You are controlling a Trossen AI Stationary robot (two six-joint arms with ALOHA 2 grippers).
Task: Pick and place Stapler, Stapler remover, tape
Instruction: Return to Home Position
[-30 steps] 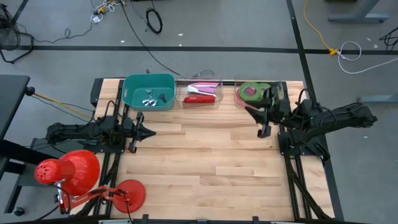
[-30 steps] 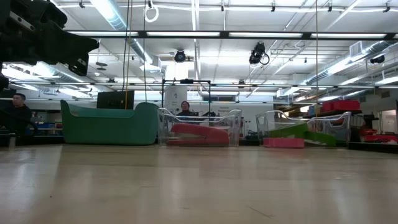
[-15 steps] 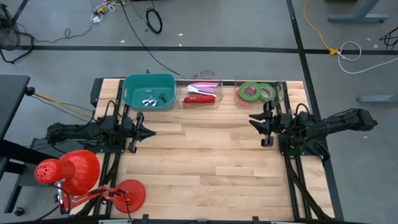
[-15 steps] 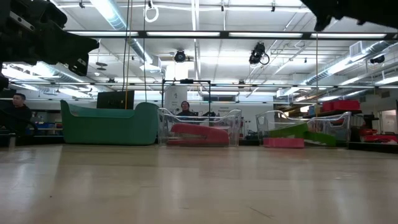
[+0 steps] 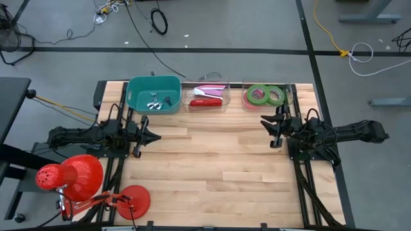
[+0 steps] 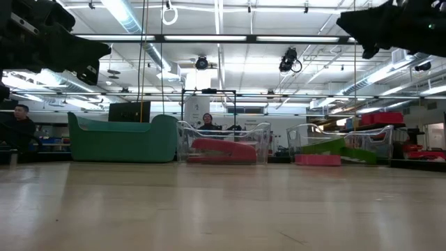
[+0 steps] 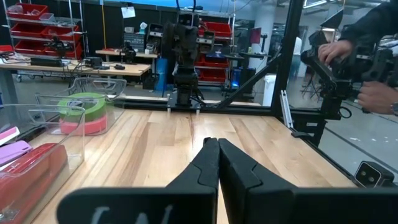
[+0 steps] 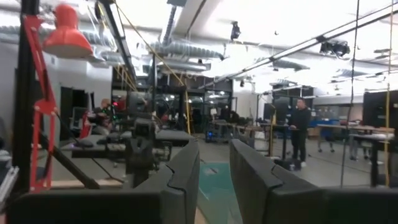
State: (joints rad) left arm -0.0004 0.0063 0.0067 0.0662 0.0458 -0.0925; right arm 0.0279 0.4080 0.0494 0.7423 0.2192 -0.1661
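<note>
The right gripper (image 5: 270, 132) hangs over the right side of the table (image 5: 212, 173), fingers apart and empty. The left gripper (image 5: 156, 136) hangs at the left side, fingers pressed together, holding nothing. At the far edge, the tape (image 5: 258, 94) lies in the right clear bin (image 5: 288, 106). The red stapler (image 5: 207, 101) lies in the middle bin (image 5: 226, 90).
</note>
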